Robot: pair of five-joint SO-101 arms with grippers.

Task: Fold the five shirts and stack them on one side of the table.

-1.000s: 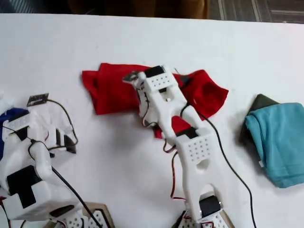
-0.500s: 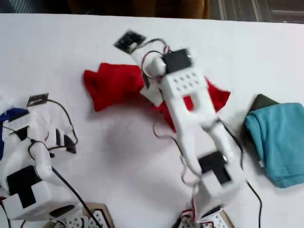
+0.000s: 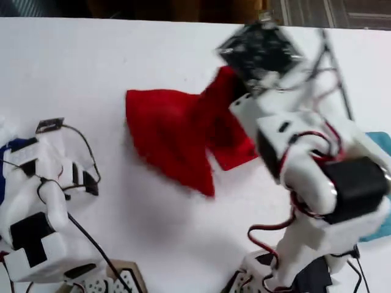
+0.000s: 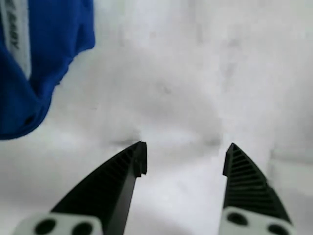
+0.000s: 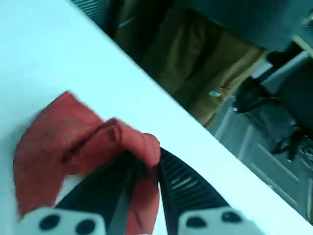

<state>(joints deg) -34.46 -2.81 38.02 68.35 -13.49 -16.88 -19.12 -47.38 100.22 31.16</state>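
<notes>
A red shirt [image 3: 174, 134] is partly lifted off the white table [image 3: 91, 55], hanging in a cone from its pinched end. My right gripper [image 5: 146, 169] is shut on a fold of the red shirt [image 5: 73, 147], high above the table's middle; the right arm [image 3: 305, 165] rises at the right. My left gripper [image 4: 185, 159] stands open over bare table at the left edge, with a blue shirt [image 4: 39, 58] beside it. The left arm [image 3: 43, 201] sits low at the left. A folded teal shirt [image 3: 380, 143] lies at the right, mostly hidden by the right arm.
A blue shirt's corner [image 3: 15, 146] peeks out by the left arm. Black cables [image 3: 85, 238] trail from the left arm near the front edge. Beyond the table's far edge [image 5: 161, 93] are a floor and a person's legs.
The right arm has risen and swung to the right, pulling one end of the red shirt up off the table; the shirt has stretched out. The left arm has kept still.
</notes>
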